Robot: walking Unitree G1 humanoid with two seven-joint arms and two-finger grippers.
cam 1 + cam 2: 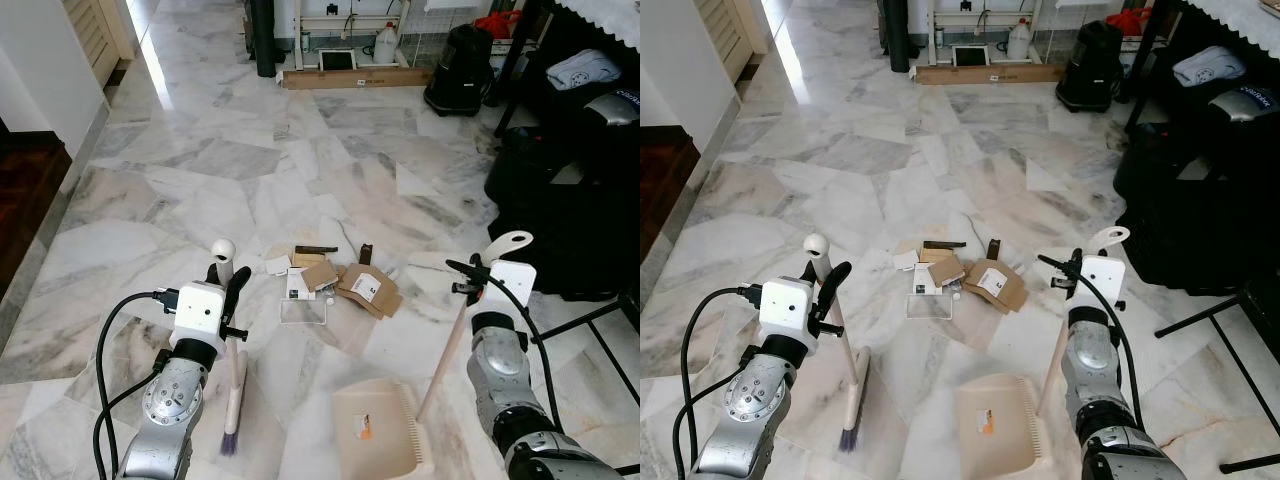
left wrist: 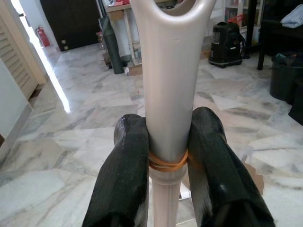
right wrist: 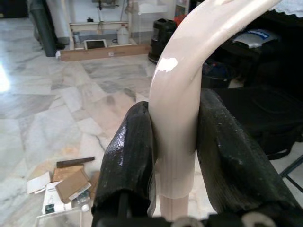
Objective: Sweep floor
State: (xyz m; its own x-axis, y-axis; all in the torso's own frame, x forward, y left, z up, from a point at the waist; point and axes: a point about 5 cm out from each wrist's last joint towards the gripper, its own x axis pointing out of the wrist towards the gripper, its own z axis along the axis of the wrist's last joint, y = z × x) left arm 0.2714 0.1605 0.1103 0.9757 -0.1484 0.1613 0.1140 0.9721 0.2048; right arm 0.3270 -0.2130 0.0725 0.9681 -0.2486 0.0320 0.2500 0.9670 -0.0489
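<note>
My left gripper (image 1: 228, 280) is shut on the cream handle of a small broom (image 1: 233, 390), whose bristles (image 1: 229, 440) rest on the marble floor near my left side. In the left wrist view both fingers (image 2: 124, 165) clamp the broom handle (image 2: 168, 104). My right gripper (image 1: 470, 278) is shut on the long handle of a beige dustpan (image 1: 378, 428) that sits on the floor in front of me. The dustpan handle (image 3: 175, 113) stands between the two fingers (image 3: 130, 156) in the right wrist view. A pile of cardboard scraps and papers (image 1: 335, 282) lies on the floor just beyond the dustpan.
A black bag and dark furniture (image 1: 565, 200) stand at the right, with a metal leg (image 1: 590, 325) reaching onto the floor. A black vacuum cleaner, a jug (image 1: 385, 42) and a long cardboard box (image 1: 355, 78) line the far wall. White wall (image 1: 40, 70) at the left.
</note>
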